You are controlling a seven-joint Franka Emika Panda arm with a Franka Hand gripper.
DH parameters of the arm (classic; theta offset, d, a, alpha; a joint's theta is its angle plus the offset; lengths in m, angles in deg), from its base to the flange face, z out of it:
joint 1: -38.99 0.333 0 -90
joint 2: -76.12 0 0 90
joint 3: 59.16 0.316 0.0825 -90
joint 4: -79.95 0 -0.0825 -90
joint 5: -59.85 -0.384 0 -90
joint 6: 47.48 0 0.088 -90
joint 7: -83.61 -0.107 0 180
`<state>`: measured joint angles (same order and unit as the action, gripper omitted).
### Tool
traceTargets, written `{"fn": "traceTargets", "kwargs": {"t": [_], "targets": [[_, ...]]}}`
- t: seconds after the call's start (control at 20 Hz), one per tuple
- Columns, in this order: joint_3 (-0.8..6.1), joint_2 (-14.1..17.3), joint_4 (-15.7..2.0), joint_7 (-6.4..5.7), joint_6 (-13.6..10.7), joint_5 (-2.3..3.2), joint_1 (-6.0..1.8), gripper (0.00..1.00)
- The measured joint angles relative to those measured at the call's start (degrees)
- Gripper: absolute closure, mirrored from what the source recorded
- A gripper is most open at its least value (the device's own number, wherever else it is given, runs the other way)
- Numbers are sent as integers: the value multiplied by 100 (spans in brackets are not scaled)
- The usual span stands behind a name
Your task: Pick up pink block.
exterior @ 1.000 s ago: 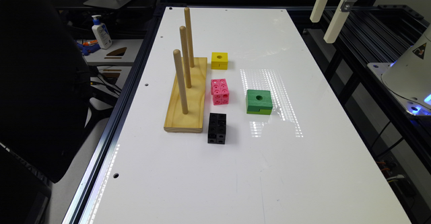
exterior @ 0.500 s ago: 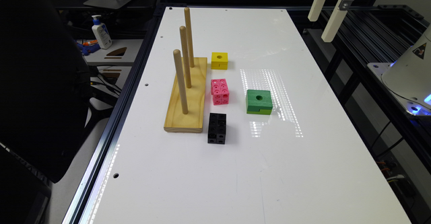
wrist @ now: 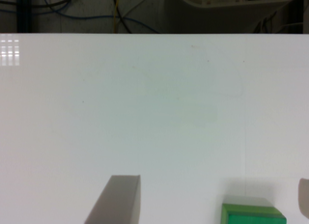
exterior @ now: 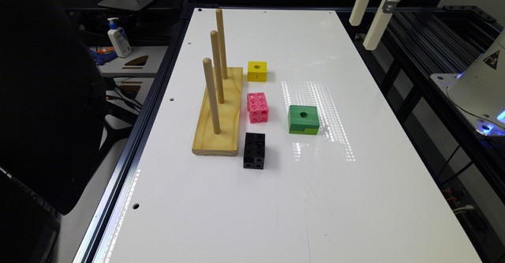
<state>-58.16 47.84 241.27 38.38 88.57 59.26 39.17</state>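
One approach remains: lower the gripper (exterior: 371, 20) square over the pink block (exterior: 258, 107) and close across its narrower faces. Nearest lies the black block (exterior: 254, 150); next the pink block, a holed oblong beside the wooden peg base (exterior: 219, 113). Farthest, the gripper hangs high, apparently wide open.

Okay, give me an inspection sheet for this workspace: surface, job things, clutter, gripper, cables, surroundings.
Surface: white table, glossy, with light glare.
Job's things: pink block lies free, between yellow cube and black block, beside the peg board.
Clutter: green block on the exterior view's right of the pink block.
Gripper: gripper open, high over the table's far right edge, holding nothing.
Cables: cables lie past the table's edge in the wrist view.
Surroundings: bottle on a side desk; dark chair on the exterior view's left.
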Motion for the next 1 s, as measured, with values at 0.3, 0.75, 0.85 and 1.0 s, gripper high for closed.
{"fn": "traceTargets", "kwargs": {"t": [0.3,0.75,0.85,1.0], "targets": [[0,471,-408,0,14,0,-1,0],[0,1001,-873,0,16,0,-1,0],[0,1089,-950,0,16,0,-2,0],[0,1181,-1041,0,18,0,-1,0]]}}
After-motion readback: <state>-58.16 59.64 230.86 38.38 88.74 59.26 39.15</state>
